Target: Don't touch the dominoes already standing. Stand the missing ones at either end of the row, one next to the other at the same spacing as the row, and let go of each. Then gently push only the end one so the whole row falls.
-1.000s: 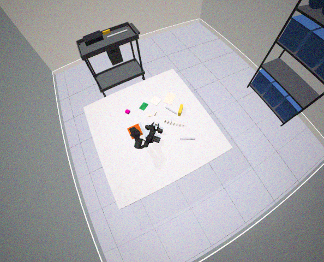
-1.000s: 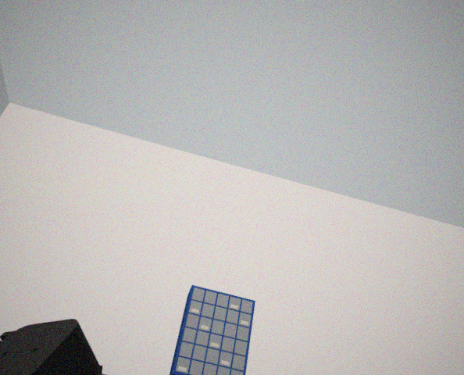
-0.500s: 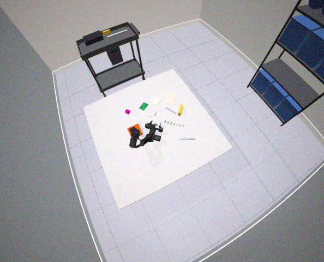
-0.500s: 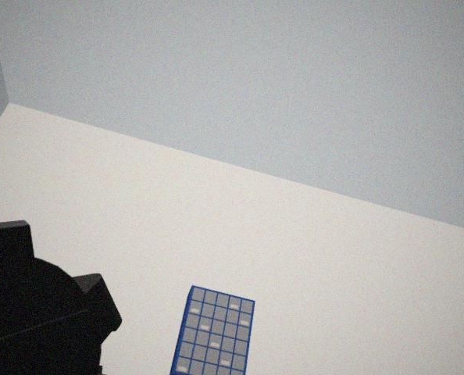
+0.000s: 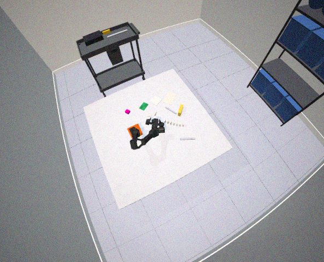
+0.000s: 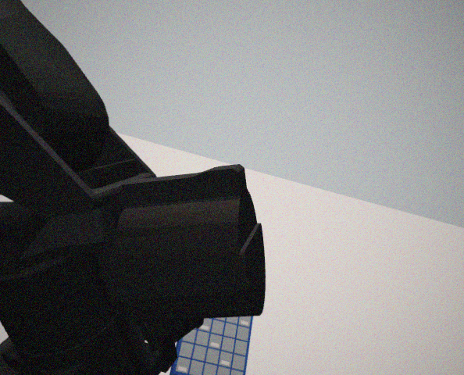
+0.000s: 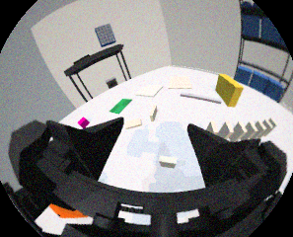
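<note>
A row of several pale dominoes (image 5: 174, 124) (image 7: 239, 130) stands upright to the right of the gripper in the wrist view. My gripper (image 7: 156, 123) is wide open with nothing between its fingers. A single domino (image 7: 168, 161) is on the white surface below and between the open fingers, apart from the row; I cannot tell whether it stands or lies. Farther off, one loose domino (image 7: 133, 123) (image 5: 149, 115) lies flat, and another domino (image 7: 153, 113) (image 5: 155, 113) is beside it. The exterior view shows dark arm parts and a blue-and-grey gridded panel, no dominoes.
A yellow block (image 5: 180, 109) (image 7: 229, 91) and a grey bar (image 5: 171, 110) (image 7: 200, 98) lie beyond the row. Another bar (image 5: 187, 138) lies on its other side. A green piece (image 5: 143, 106) (image 7: 121, 106), a magenta cube (image 5: 127, 111) (image 7: 83, 122) and an orange piece (image 5: 138, 128) are left.
</note>
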